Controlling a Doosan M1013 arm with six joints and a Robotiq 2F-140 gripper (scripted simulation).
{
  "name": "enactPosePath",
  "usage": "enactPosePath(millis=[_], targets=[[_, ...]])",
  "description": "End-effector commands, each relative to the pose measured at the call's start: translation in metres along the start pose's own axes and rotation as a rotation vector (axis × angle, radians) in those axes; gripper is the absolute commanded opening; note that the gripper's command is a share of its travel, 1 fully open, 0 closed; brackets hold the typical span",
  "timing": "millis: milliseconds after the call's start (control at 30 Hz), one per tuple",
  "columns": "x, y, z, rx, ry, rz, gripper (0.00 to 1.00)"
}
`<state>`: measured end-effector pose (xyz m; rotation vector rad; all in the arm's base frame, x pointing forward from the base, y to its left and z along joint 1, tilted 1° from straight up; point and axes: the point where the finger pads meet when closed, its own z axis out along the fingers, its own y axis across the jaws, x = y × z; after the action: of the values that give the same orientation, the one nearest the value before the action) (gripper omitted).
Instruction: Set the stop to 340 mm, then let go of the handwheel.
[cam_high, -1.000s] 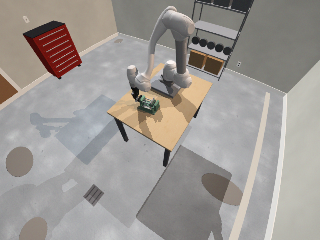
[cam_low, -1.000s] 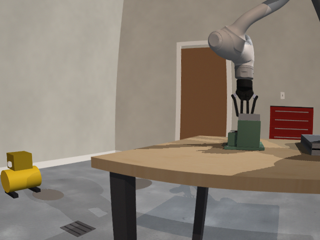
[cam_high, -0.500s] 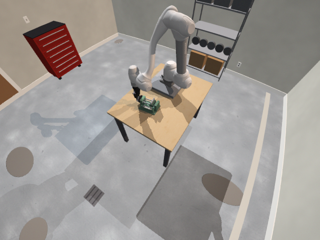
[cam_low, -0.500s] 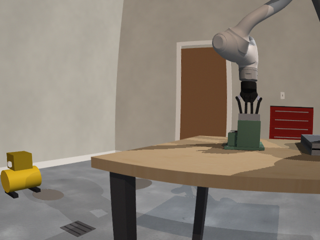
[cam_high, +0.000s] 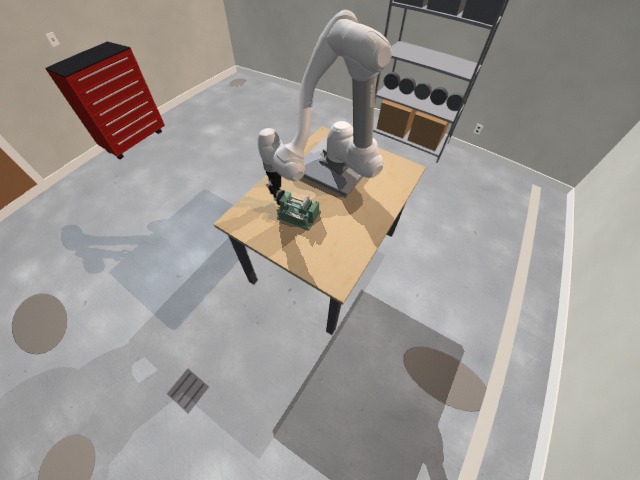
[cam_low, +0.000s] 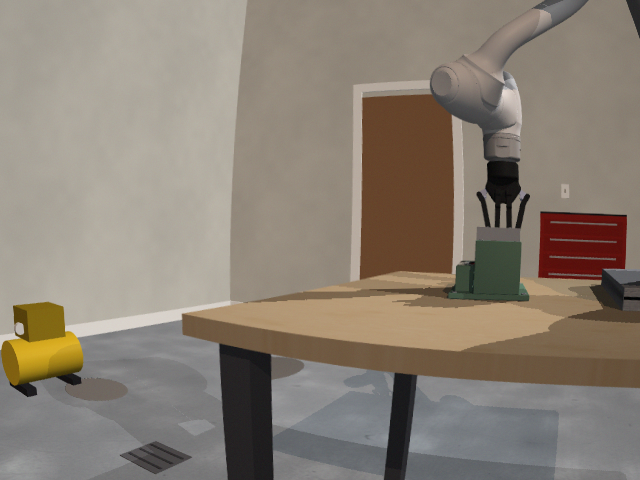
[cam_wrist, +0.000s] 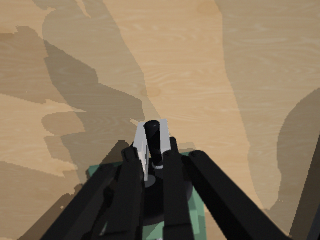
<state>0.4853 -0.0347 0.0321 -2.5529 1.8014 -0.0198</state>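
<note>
A green stop fixture (cam_high: 298, 210) (cam_low: 497, 268) (cam_wrist: 152, 233) with silver rails stands on the wooden table (cam_high: 336, 268) (cam_low: 361, 330). Its handwheel is at the end facing the arm, mostly hidden under my fingers. My gripper (cam_high: 273, 190) (cam_low: 501, 221) (cam_wrist: 154, 131) points straight down over that end. It is shut on the handwheel's black handle (cam_wrist: 152, 129), which stands upright between the two grey finger pads in the wrist view. In the exterior view the fingertips are hidden behind the fixture's grey top. The scale reading cannot be read.
The arm's grey base plate (cam_high: 330, 178) (cam_low: 620, 289) lies on the table behind the fixture. A red tool chest (cam_high: 105, 98) (cam_low: 581, 245), a metal shelf (cam_high: 439, 77), a brown door (cam_low: 405, 180) and a yellow compressor (cam_low: 38, 346) stand around the room.
</note>
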Motion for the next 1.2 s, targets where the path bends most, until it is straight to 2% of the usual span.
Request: enactPosePath(millis=[0,1167], targets=[[-0.001,0.006,-0.001,-0.002,-0.004,0.003,0.04],[-0.001,0.015,-0.013,-0.002,-0.004,0.003,0.04]])
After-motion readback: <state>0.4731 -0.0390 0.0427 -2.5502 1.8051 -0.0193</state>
